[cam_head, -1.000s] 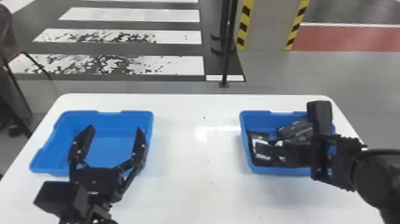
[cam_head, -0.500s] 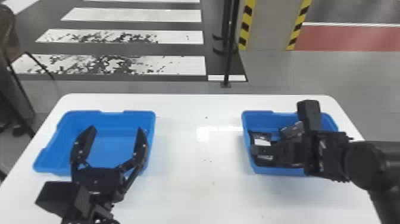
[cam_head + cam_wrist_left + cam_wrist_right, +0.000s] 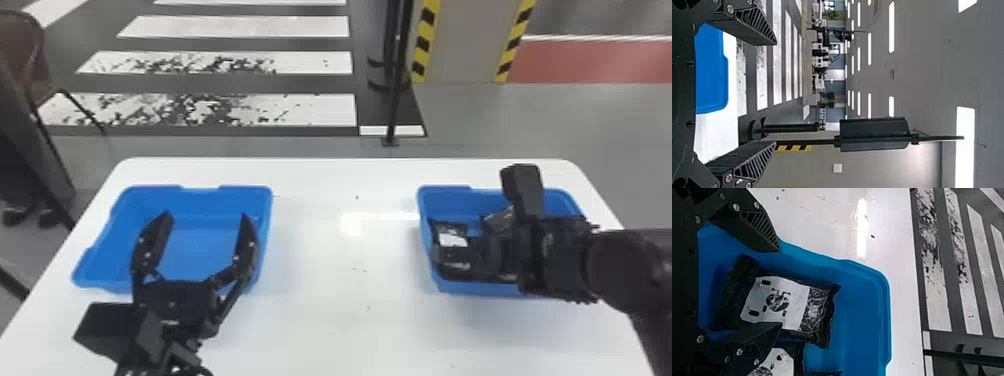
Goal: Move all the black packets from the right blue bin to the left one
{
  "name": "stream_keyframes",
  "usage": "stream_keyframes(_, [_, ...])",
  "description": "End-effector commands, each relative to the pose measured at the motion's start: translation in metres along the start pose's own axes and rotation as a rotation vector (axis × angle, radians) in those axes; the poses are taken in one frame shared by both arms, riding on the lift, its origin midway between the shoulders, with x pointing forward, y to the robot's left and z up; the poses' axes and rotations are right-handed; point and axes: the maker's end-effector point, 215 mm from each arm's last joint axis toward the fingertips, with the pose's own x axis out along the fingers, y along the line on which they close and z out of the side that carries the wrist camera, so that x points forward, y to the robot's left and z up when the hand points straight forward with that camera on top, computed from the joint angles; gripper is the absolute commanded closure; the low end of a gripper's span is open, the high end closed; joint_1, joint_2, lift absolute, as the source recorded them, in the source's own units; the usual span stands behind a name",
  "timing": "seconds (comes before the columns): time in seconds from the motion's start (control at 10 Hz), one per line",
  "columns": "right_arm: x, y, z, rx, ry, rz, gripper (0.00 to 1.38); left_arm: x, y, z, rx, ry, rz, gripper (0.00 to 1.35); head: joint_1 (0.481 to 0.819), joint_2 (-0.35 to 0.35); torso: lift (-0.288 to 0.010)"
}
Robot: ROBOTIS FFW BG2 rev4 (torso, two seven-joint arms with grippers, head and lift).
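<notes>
My right gripper is positioned over the right blue bin, its arm entering from the right side of the head view. Its two fingers are spread apart, with a gap between the tips. Below them, inside the same bin, lies a black packet with a white label; in the right wrist view one fingertip overlaps the edge of this packet, and contact between the two cannot be determined. A second labelled packet lies beside the first, partly hidden behind that same finger. A further packet is located toward the far side of the bin, partly covered by my right arm. My left gripper is parked at the left blue bin, its fingers set wide apart and nothing held between them; the fingers overlap the bin's interior in the head view. Both bins rest on the white table, well apart, one near each side. Beyond the table, the floor carries white crossing stripes, a black pole stands behind the far edge, and a grey panel is bordered by yellow and black hazard bands.
</notes>
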Motion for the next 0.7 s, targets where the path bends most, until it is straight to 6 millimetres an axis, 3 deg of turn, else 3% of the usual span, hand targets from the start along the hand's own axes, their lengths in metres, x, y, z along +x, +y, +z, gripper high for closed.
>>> stream_keyframes(0.0, [-0.005,0.003,-0.001,-0.01,0.002,-0.013,0.3,-0.002,0.001,-0.001,-0.006,0.002,0.002,0.13,0.695,0.009,-0.14])
stream_keyframes(0.2, [-0.013,0.001,-0.003,-0.023,-0.001,-0.052,0.3,-0.002,0.003,0.0,-0.005,0.0,0.003,0.13,0.695,0.009,-0.14])
stream_keyframes(0.6, [-0.006,-0.015,-0.004,-0.003,0.006,-0.099,0.3,-0.003,0.003,-0.002,-0.01,0.005,0.002,0.14,0.695,0.0,-0.14])
